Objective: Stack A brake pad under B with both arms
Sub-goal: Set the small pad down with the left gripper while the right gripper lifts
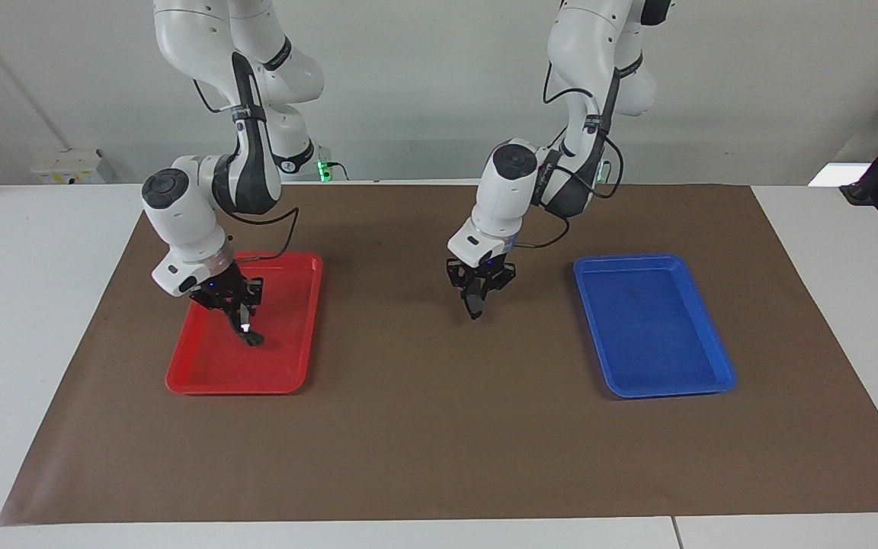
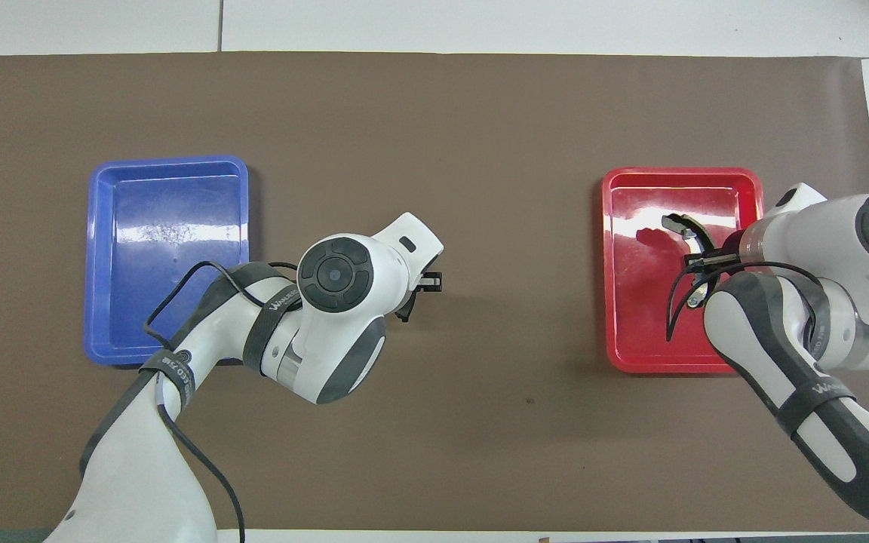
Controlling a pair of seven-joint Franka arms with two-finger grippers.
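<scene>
Broadly, a brown mat (image 1: 439, 427) covers most of the white table (image 1: 35, 343). On it lie two trays: a red tray (image 1: 286, 358) toward the right arm's end and a blue tray (image 1: 668, 366) toward the left arm's end, each about midway between the mat's edge by the robots and its edge away from them.

The right gripper (image 1: 239, 314) hangs over the red tray, inside the tray edge closest to the robots, its fingers clamped on B (image 1: 250, 330), the long curved brake piece with the silvery inner strip. The piece is held roughly level, crosswise in the fingertips, close to the tray floor; whether it is clear of the floor or touching it is hard to judge from either view.

The left gripper (image 1: 475, 299) is in the air over the bare middle of the mat, between the two trays, closed on the A brake pad (image 1: 475, 308), which points downward from its fingertips, above the mat.
</scene>
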